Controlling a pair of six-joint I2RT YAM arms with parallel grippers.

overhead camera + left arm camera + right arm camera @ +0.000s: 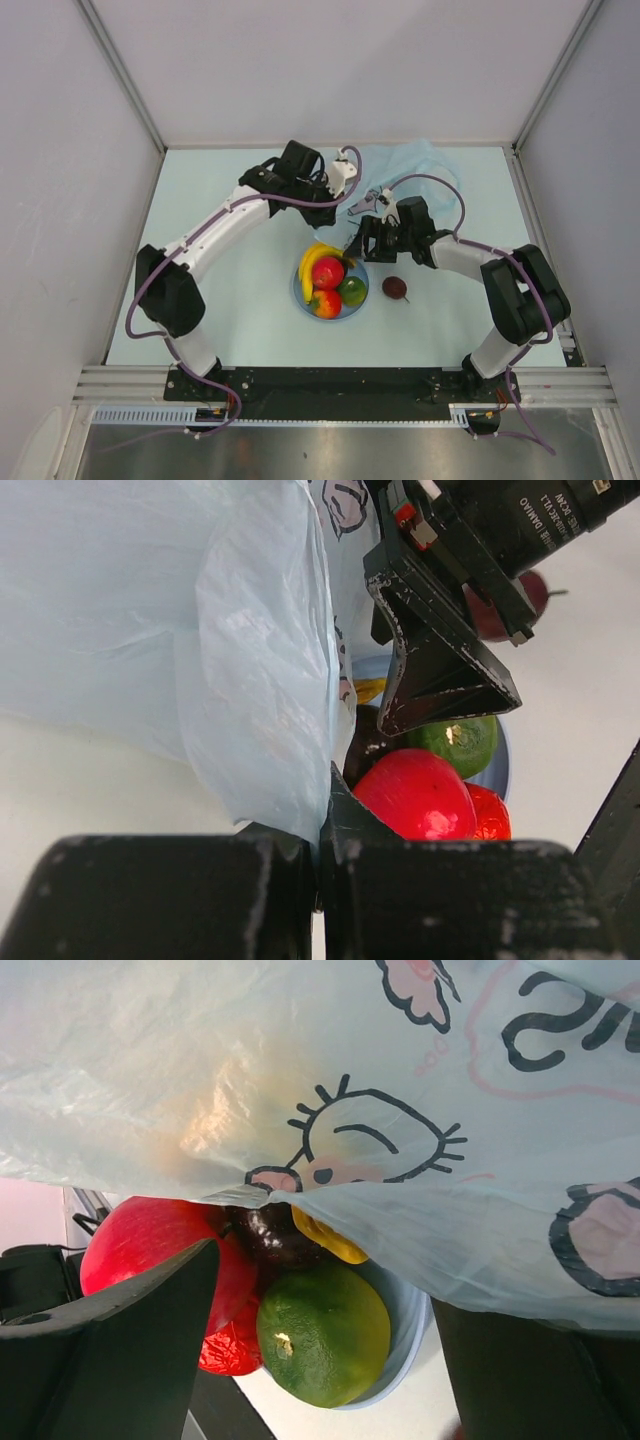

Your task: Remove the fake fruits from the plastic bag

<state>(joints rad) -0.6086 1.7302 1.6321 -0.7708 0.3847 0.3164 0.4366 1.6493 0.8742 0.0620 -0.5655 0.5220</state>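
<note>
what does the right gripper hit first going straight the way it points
Probably the green fruit on the blue plate, ahead between the open fingers of the right gripper. The edge of the plastic bag hangs above that line and might brush first; depth unclear.

Walled on three sides by plain grey-white panels, aluminium posts at the back corners. Floored by a pale mint tabletop, silver rail in front.

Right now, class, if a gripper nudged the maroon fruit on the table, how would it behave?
The maroon fruit would likely roll: it is round and lies free on the table. Its short stem might stop it early. Smooth skin may slip.
</note>
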